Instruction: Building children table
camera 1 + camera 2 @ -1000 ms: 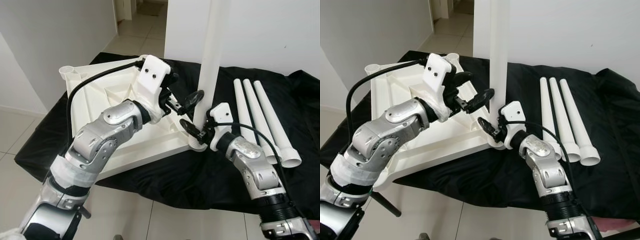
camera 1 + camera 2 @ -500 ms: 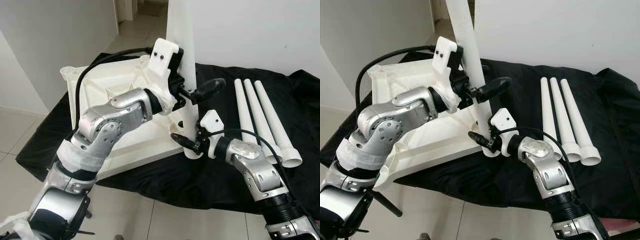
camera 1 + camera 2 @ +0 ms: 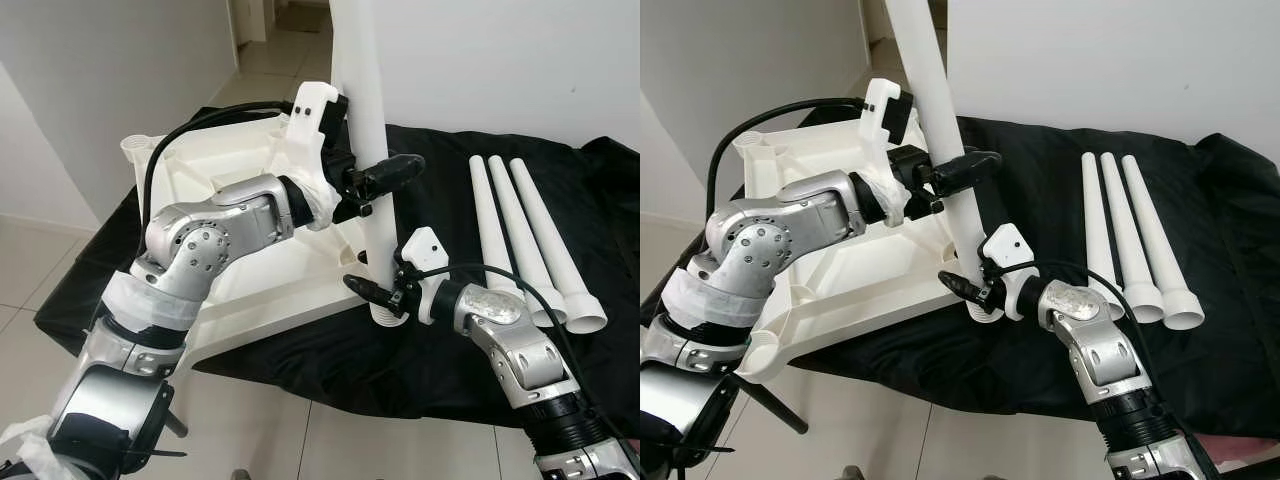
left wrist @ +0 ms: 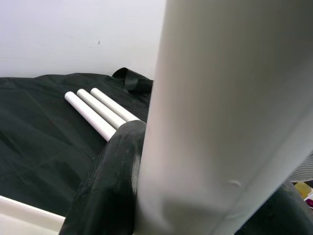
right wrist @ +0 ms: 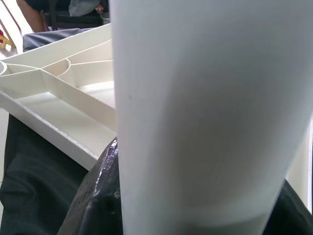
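table leg (image 3: 368, 150) held near-upright, left gripper (image 3: 372, 185) clamped mid-shaft to steer, right gripper (image 3: 378, 292) closed at its base to seat it in the tabletop (image 3: 230, 270) near-right corner socket.

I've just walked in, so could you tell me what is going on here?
The robot is fitting a white table leg into a corner socket of the upside-down white tabletop lying on a black cloth. The left end effector grips the leg partway up, the right end effector at its base. Three more legs lie alongside.
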Tool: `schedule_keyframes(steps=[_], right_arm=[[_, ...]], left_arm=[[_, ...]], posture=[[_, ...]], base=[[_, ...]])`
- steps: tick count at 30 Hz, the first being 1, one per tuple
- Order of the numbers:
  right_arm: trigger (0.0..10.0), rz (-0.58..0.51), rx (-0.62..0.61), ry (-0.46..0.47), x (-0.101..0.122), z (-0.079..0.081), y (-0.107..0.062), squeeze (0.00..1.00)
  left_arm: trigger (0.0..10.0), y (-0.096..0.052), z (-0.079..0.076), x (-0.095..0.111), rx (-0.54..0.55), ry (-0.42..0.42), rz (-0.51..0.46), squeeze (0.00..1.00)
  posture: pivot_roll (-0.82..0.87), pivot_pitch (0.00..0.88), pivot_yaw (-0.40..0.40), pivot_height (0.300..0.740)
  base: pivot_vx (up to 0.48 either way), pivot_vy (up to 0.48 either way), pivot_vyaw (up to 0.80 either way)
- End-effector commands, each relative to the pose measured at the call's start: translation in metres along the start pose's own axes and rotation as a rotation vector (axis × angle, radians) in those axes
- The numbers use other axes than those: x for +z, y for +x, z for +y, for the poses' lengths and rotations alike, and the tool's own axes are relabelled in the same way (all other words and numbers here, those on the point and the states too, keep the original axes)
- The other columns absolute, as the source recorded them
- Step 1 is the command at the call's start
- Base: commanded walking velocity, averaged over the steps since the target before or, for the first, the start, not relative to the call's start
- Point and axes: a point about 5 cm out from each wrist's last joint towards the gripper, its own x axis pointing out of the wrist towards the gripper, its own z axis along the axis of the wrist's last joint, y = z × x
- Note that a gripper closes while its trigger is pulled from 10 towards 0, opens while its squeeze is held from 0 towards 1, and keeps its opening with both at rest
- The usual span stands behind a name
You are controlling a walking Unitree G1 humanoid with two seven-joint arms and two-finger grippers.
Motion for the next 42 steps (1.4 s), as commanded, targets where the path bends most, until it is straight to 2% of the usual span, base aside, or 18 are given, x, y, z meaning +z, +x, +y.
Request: schedule_keyframes(steps=[1, 2, 3, 4, 5, 8, 10, 14, 15, 22, 26, 27, 32, 37, 38, 39, 41, 42], right_arm=[[10.0, -0.008, -0.033, 0.002, 0.000, -0.003, -0.001, 0.00], [10.0, -0.008, -0.033, 0.002, 0.000, -0.003, -0.001, 0.00], [10.0, -0.011, -0.048, 0.008, 0.000, -0.004, 0.000, 0.00], [10.0, -0.019, -0.079, 0.044, 0.001, -0.007, 0.000, 0.00], [10.0, -0.042, -0.112, 0.087, 0.003, -0.012, 0.001, 1.00], [10.0, -0.062, -0.129, 0.117, 0.005, -0.015, 0.001, 1.00], [10.0, -0.105, -0.161, 0.129, 0.012, -0.019, 0.000, 1.00], [10.0, -0.117, -0.185, 0.126, 0.014, -0.021, 0.000, 1.00], [10.0, -0.118, -0.216, 0.110, 0.015, -0.022, 0.000, 0.00], [10.0, -0.121, -0.296, 0.109, 0.015, -0.020, 0.008, 0.00], [10.0, -0.122, -0.297, 0.112, 0.015, -0.020, 0.008, 0.00], [10.0, -0.143, -0.394, 0.121, 0.019, -0.019, 0.017, 0.00], [10.0, -0.156, -0.476, 0.119, 0.023, -0.020, 0.024, 0.00], [10.0, -0.182, -0.555, 0.124, 0.031, -0.022, 0.032, 0.00], [10.0, -0.196, -0.594, 0.113, 0.035, -0.024, 0.034, 0.00], [10.0, -0.196, -0.594, 0.113, 0.035, -0.024, 0.034, 0.00], [10.0, -0.208, -0.663, 0.125, 0.038, -0.027, 0.037, 0.00], [10.0, -0.210, -0.708, 0.135, 0.038, -0.029, 0.037, 0.00]], left_arm=[[0.0, -0.006, -0.030, 0.011, -0.571, 0.041, -0.039, 0.00], [0.0, -0.006, -0.030, 0.011, -0.571, 0.041, -0.039, 0.00], [8.8, -0.005, -0.030, 0.012, -0.562, 0.063, -0.045, 0.00], [8.8, -0.005, -0.028, 0.014, -0.539, 0.069, -0.044, 0.00], [10.0, -0.001, -0.026, 0.018, -0.500, 0.069, -0.057, 0.00], [10.0, 0.002, -0.025, 0.021, -0.469, 0.056, -0.057, 0.00], [10.0, 0.011, -0.018, 0.030, -0.339, 0.051, -0.061, 0.00], [10.0, 0.014, -0.016, 0.034, -0.299, 0.058, -0.074, 0.00], [10.0, 0.016, -0.013, 0.040, -0.251, 0.082, -0.107, 0.00], [10.0, 0.030, 0.007, 0.045, -0.069, 0.080, -0.104, 0.00], [10.0, 0.030, 0.007, 0.045, -0.066, 0.080, -0.106, 0.00], [10.0, 0.040, 0.009, 0.048, -0.003, 0.059, -0.098, 0.00], [10.0, 0.048, 0.007, 0.050, 0.036, 0.065, -0.102, 0.00], [10.0, 0.060, 0.005, 0.052, 0.076, 0.128, -0.113, 0.00], [10.0, 0.066, 0.007, 0.051, 0.138, 0.207, -0.098, 0.00], [10.0, 0.066, 0.007, 0.051, 0.138, 0.207, -0.098, 0.00], [10.0, 0.073, 0.011, 0.050, 0.234, 0.307, -0.077, 0.00], [10.0, 0.075, 0.011, 0.050, 0.252, 0.320, -0.076, 0.00]], posture=[[-0.08, 0.000, 0.035, 0.740], [-0.08, 0.000, 0.035, 0.740], [-0.08, 0.000, 0.035, 0.740], [-0.08, 0.000, 0.034, 0.740], [-0.08, 0.000, 0.034, 0.740], [-0.08, 0.000, 0.034, 0.740], [-0.08, 0.000, 0.036, 0.740], [-0.08, 0.000, 0.036, 0.740], [-0.08, 0.000, 0.039, 0.740], [-0.08, 0.000, 0.041, 0.740], [-0.08, 0.000, 0.041, 0.740], [-0.08, 0.000, 0.044, 0.740], [-0.08, 0.000, 0.045, 0.740], [-0.08, 0.000, 0.041, 0.740], [-0.08, 0.000, 0.039, 0.740], [-0.08, 0.000, 0.039, 0.740], [-0.08, 0.000, 0.039, 0.740], [-0.08, 0.000, 0.040, 0.740]], base=[[0.000, 0.000, 0.00], [0.000, 0.000, 0.00], [0.000, 0.000, 0.00], [0.000, 0.000, 0.00], [0.000, 0.000, 0.00], [0.000, 0.000, 0.00], [0.000, 0.000, 0.00], [0.000, 0.000, 0.00], [0.000, 0.000, 0.00], [0.000, 0.000, 0.00], [0.000, 0.000, 0.00], [0.000, 0.000, 0.00], [0.000, 0.000, 0.00], [0.000, 0.000, 0.00], [0.000, 0.000, 0.00], [0.000, 0.000, 0.00], [0.000, 0.000, 0.00], [0.000, 0.000, 0.00]])
